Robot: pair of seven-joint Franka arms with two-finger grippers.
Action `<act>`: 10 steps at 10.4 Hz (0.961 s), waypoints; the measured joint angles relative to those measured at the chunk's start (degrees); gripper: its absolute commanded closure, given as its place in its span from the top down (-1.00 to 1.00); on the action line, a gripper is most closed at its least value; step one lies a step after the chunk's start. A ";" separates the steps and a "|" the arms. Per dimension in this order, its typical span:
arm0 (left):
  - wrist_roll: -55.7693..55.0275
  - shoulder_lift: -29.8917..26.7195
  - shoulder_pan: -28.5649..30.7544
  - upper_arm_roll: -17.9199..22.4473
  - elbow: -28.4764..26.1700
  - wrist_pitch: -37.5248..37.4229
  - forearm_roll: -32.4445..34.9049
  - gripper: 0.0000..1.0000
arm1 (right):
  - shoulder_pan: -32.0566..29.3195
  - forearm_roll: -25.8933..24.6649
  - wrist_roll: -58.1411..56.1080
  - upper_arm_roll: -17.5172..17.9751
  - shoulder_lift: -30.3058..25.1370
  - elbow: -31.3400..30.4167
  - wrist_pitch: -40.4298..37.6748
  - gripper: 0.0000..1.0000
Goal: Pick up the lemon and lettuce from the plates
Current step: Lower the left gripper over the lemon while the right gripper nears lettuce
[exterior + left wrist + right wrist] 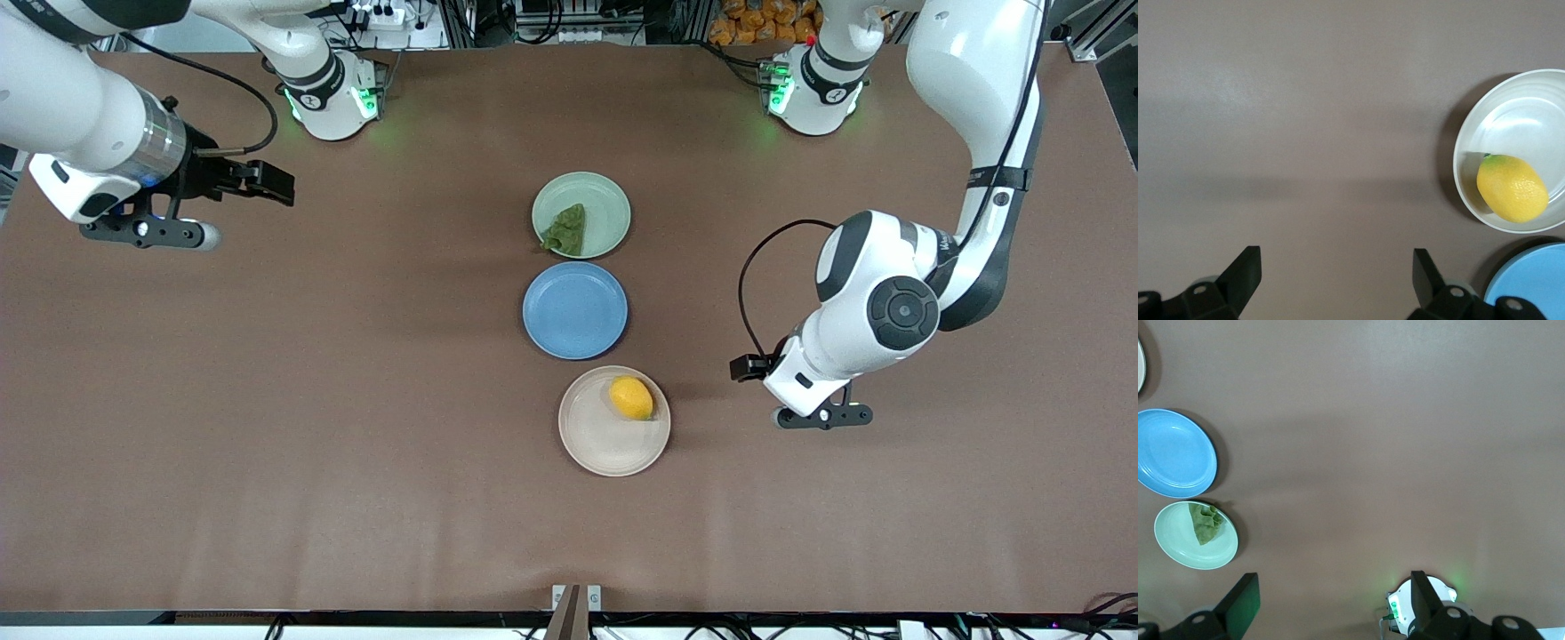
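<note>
- Three plates sit in a row down the middle of the brown table (267, 444); the pale green plate (605, 200) lies farthest from the front camera, the blue plate (575, 310) in the middle, the beige-white plate (600, 431) nearest; neighbouring rims are close together, and I cannot tell if they touch.
- The lettuce (566, 231) lies on the pale green plate, at the rim toward the blue plate and the right arm's end; its dark wrinkled leaf reaches the plate's edge.
- The lemon (630, 397) rests on the beige-white plate, off centre toward the left arm's end; nothing touches it.
- The left gripper (1335, 283) hangs over bare table just beside the beige-white plate, toward the left arm's end; its fingers (1243, 270) stand spread wide with nothing between them; in the left wrist view the lemon lies off to one side of the gap, apart from both fingers.
- The right gripper (1331, 603) hangs over bare table at the right arm's end, well apart from all three plates; its fingers (1241, 600) are likewise spread and empty; the lettuce lies well away from it.
</note>
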 measured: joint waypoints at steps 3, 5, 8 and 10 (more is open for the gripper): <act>-0.18 0.10 -0.26 -0.04 0.11 0.52 0.00 1.00 | 3.67 0.02 4.61 0.06 0.43 -0.68 1.00 1.00; -0.20 0.24 -0.29 -0.04 0.12 0.77 0.00 1.00 | 5.03 0.21 6.08 0.11 0.65 -1.14 1.84 1.00; -0.24 0.61 -0.32 -0.04 0.13 0.98 0.00 1.00 | 6.18 1.54 9.54 0.13 0.99 -2.11 4.25 1.00; -0.25 1.56 -0.54 -0.07 0.13 2.54 0.00 1.00 | 8.42 1.71 12.73 0.14 1.08 -3.15 6.30 1.00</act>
